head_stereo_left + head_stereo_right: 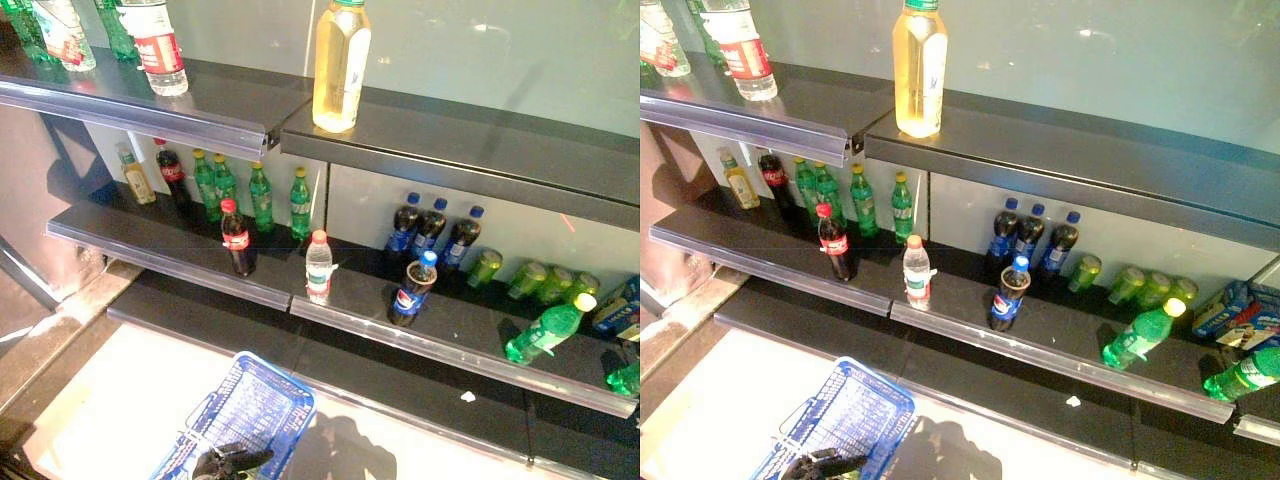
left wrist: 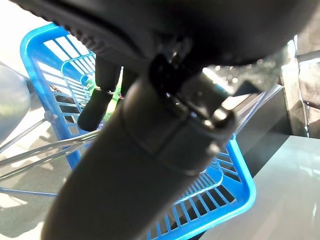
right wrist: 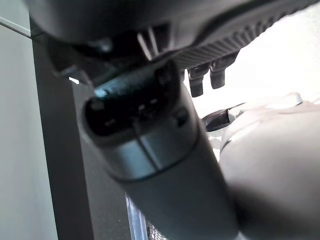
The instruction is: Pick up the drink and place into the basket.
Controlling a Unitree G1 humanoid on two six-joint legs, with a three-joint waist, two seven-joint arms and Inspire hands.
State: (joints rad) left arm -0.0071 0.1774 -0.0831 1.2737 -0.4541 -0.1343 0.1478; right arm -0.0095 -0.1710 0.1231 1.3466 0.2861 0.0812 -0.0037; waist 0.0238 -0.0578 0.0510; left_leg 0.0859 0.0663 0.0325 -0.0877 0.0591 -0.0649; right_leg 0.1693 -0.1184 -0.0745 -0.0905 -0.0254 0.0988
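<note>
My left hand (image 1: pixel 232 462) is shut on the thin wire handles (image 2: pixel 30 155) of the blue basket (image 1: pixel 250 405), which hangs low in front of the shelves. In the left wrist view a bit of green shows inside the basket (image 2: pixel 227 197) past my fingers (image 2: pixel 97 97). My right hand (image 3: pixel 150 125) holds nothing and its fingers (image 3: pixel 197 82) are relaxed. On the middle shelf (image 1: pixel 160 255) stand a red-capped cola bottle (image 1: pixel 237 237), a small water bottle (image 1: pixel 318 265) and a blue-capped cola bottle (image 1: pixel 413 287).
A tall yellow drink (image 1: pixel 340 65) stands on the top shelf (image 1: pixel 450 150). Green bottles (image 1: pixel 260 195) stand at the back of the middle shelf. Dark blue-capped bottles (image 1: pixel 432 232) stand behind. Green cans (image 1: pixel 540 280) and a green bottle (image 1: pixel 545 330) stand at the right.
</note>
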